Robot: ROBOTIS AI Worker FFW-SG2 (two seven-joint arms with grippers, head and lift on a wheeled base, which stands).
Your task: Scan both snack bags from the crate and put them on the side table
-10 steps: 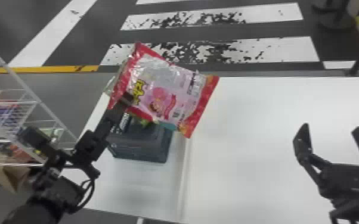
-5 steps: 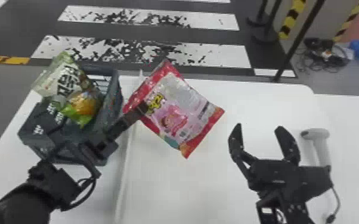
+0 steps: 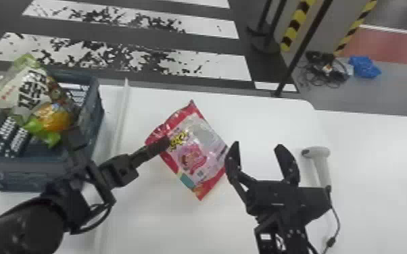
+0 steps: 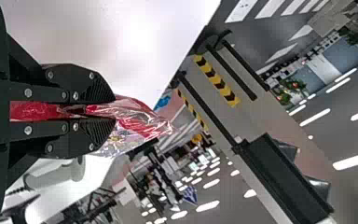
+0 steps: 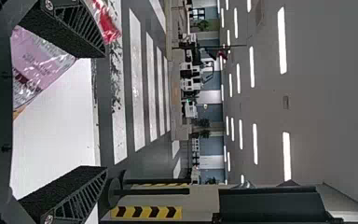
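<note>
Crate [image 3: 27, 174] at left holds the green-topped snack bag [image 3: 32, 91]; your left gripper [image 3: 165, 143] pinches the pink bag [image 3: 199, 145] by its red edge, over the white table [image 3: 152, 223].
The film looks light, slick and limp; take the seam, sparing the contents. Your right gripper [image 3: 257, 147] stands spread beside it, near the scanner [image 3: 317, 153].

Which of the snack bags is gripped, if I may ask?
The red-edged bag, held by the left gripper; the green-topped bag is in the crate.
</note>
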